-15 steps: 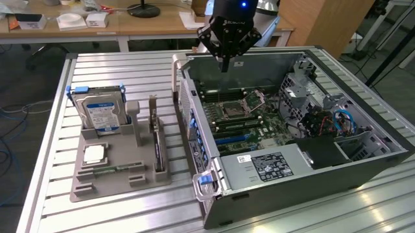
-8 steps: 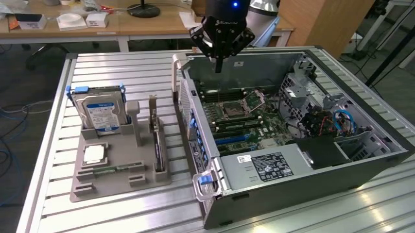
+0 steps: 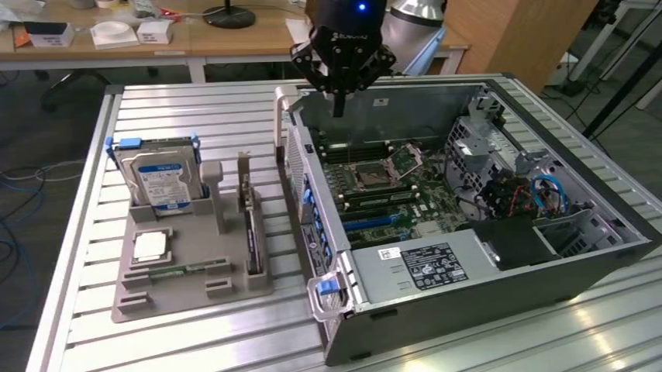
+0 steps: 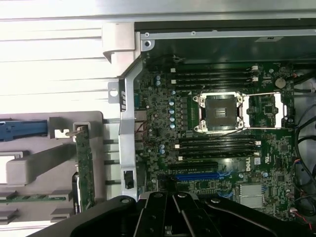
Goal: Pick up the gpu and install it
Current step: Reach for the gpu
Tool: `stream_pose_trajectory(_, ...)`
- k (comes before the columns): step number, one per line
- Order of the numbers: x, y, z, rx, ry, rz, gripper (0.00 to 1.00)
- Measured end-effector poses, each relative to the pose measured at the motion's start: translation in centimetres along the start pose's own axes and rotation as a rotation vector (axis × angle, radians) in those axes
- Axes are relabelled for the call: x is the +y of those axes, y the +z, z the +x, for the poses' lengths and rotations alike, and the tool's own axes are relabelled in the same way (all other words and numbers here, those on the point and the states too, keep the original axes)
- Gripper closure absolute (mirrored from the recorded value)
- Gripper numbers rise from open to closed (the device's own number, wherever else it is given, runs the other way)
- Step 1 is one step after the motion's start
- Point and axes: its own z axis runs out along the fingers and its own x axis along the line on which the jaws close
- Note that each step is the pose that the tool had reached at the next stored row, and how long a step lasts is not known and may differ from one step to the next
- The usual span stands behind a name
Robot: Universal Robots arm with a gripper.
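My claw point(image 3: 339, 105) hangs pressed together, gripping nothing, above the open computer case point(image 3: 579, 267).
In the exterior view, the gray holder tray point(image 3: 155, 298) at 8 o'clock from me carries 1 hard drive point(image 3: 155, 178), 1 memory stick point(image 3: 181, 271) and the gpu point(image 3: 249, 229), standing on edge at 7 o'clock: thin, flat, dark, with a silvery bracket at 1 end. The case holds the motherboard point(image 3: 414, 198).
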Motion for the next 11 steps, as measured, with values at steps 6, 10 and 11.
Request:
stream_pose_trajectory(6,-0.08,0.01,1.0,0.0008,0.000,0.0000,0.89)
stream_pose_trajectory(10,-0.13,0.02,1.7,0.0013,0.000,0.0000,0.89)
stream_pose_trajectory(11,-0.14,0.02,1.8,0.0013,0.000,0.0000,0.89)
